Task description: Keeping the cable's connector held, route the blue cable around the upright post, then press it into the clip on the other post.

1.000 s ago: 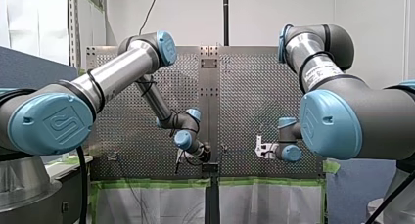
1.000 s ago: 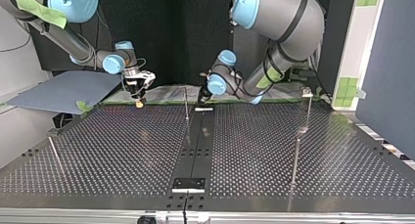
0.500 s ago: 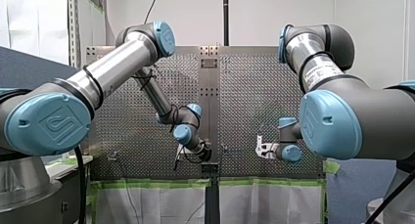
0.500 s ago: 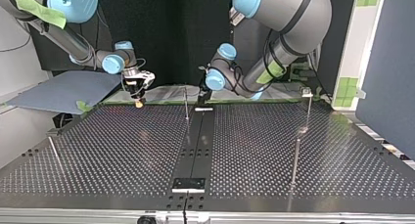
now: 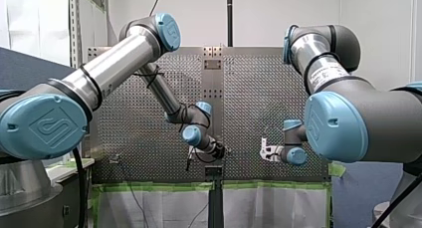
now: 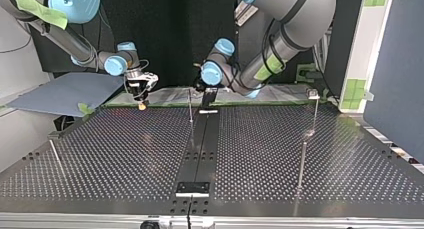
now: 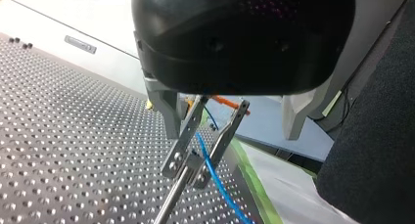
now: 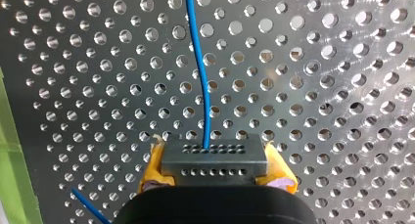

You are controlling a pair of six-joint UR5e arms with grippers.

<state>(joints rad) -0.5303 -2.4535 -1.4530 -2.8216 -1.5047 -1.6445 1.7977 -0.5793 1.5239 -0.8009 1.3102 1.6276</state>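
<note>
My right gripper [image 8: 215,168] is shut on the grey connector [image 8: 214,158], its yellow pads [image 8: 154,168] on both ends. The blue cable [image 8: 203,77] leaves the connector across the perforated plate. In the left wrist view my left gripper [image 7: 188,171] has its metal fingers [image 7: 182,136] apart, with the blue cable [image 7: 208,160] running between them. The clip post [image 7: 169,202] stands right at its fingertips. In the top view my left gripper [image 6: 207,95] hangs beside the centre post [image 6: 190,106], and my right gripper [image 6: 142,103] hovers further left. The clip post [image 6: 314,95] is that centre post.
The perforated table [image 6: 110,154] has a black centre strip [image 6: 200,149] with a bracket [image 6: 192,188] at its near end. A short leaning rod [image 6: 55,158] stands at the top view's left. A blue-grey board [image 6: 65,91] lies beyond the table's left corner.
My left arm has swung toward the centre post, rightward in the front view and leftward in the top view. My right arm and its connector have stayed still.
</note>
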